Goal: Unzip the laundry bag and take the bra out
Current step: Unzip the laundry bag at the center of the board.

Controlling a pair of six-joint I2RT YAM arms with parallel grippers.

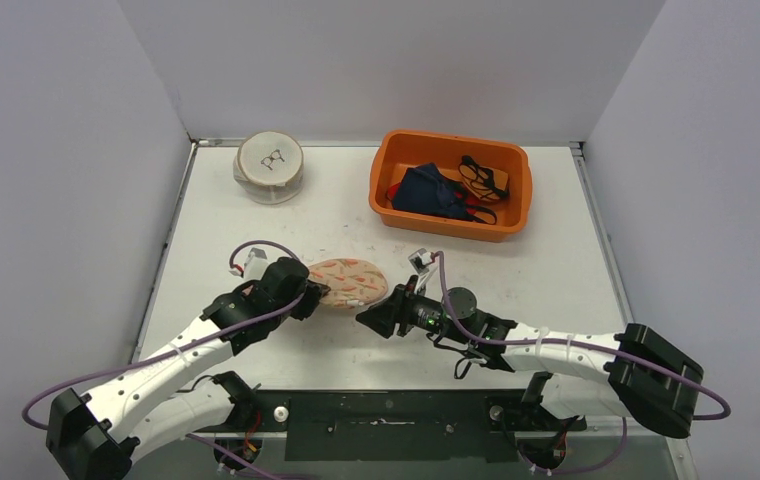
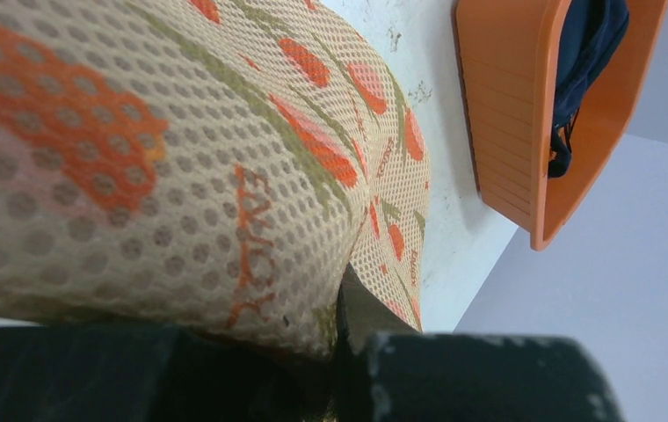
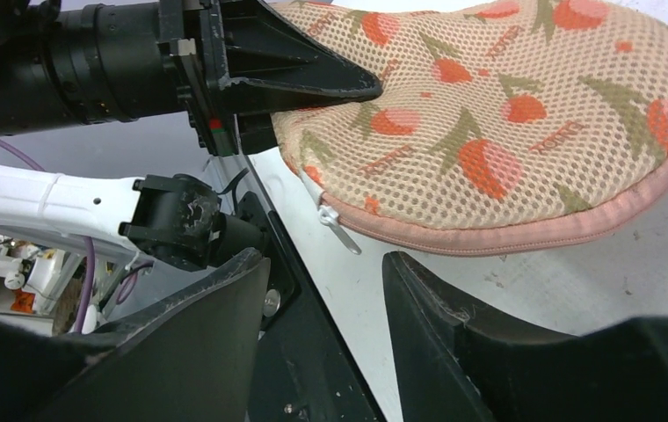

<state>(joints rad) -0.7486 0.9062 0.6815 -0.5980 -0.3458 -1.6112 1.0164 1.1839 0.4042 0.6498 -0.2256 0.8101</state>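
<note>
The laundry bag [image 1: 348, 282] is a round beige mesh pouch with orange fruit prints and pink piping, held above the table between both arms. My left gripper [image 1: 316, 297] is shut on the bag's left edge; the mesh [image 2: 181, 158] fills the left wrist view and is pinched between the jaws. My right gripper [image 1: 368, 318] is open and empty, just right of the bag's near edge. In the right wrist view the bag [image 3: 506, 114] lies ahead, and its silver zipper pull [image 3: 341, 230] hangs just beyond the fingers [image 3: 418, 299]. The bra is not visible.
An orange bin [image 1: 451, 185] with dark clothes stands at the back right, also in the left wrist view [image 2: 533, 114]. A round white mesh container [image 1: 270, 166] stands at the back left. The black mounting rail [image 1: 386, 410] runs along the near edge.
</note>
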